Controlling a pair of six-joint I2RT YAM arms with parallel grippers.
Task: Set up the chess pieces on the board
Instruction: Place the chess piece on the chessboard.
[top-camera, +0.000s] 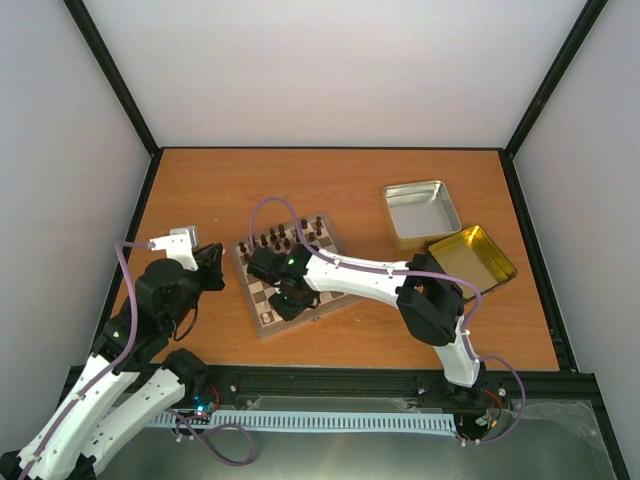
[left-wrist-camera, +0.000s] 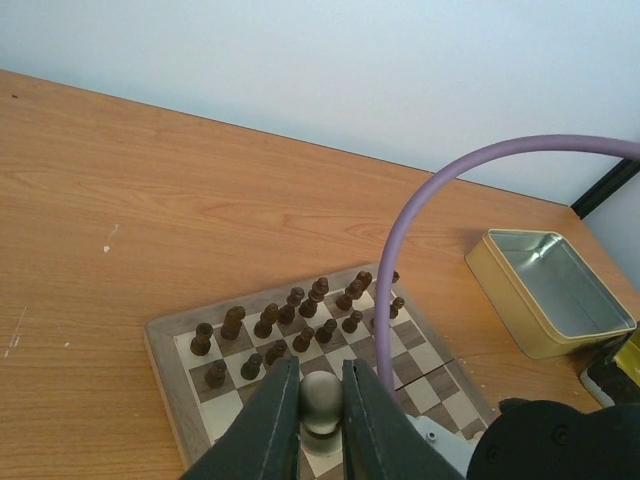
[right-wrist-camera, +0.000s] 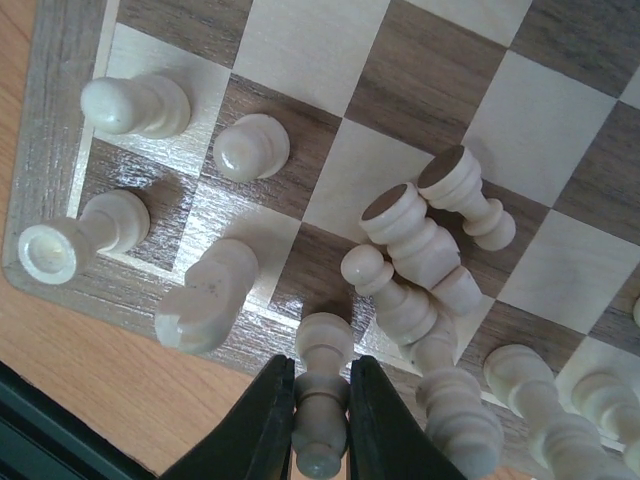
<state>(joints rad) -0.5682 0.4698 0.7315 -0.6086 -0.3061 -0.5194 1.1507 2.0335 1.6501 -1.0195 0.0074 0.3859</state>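
The left gripper (left-wrist-camera: 320, 372) is closed on a small round-headed pale cream wooden chessman (left-wrist-camera: 321, 398), at the left side of the small square wooden chessboard with dark and cream checks (left-wrist-camera: 175, 380). The board lies near the middle of the orange-brown wooden table (top-camera: 200, 190). The pinch seems to be on a rounded head, so the piece could squirt out and roll toward the table's left edge. This wrist view shows the dark brown chessmen (left-wrist-camera: 300, 318) standing in two rows along the board's far edge

The right gripper (right-wrist-camera: 322, 372) is clamped on the stem of another cream piece (right-wrist-camera: 323, 345) at the board's near rim. Just beside it lies a heap of toppled cream chessmen (right-wrist-camera: 420, 235), several touching. Lifting or swinging the held piece may knock them over the rim onto the table. From above, the arm hides that heap. Only the top camera shows how close together the two arms work, which is a collision risk, and the open silver metal tin (top-camera: 420, 212) toward the table's far-right corner
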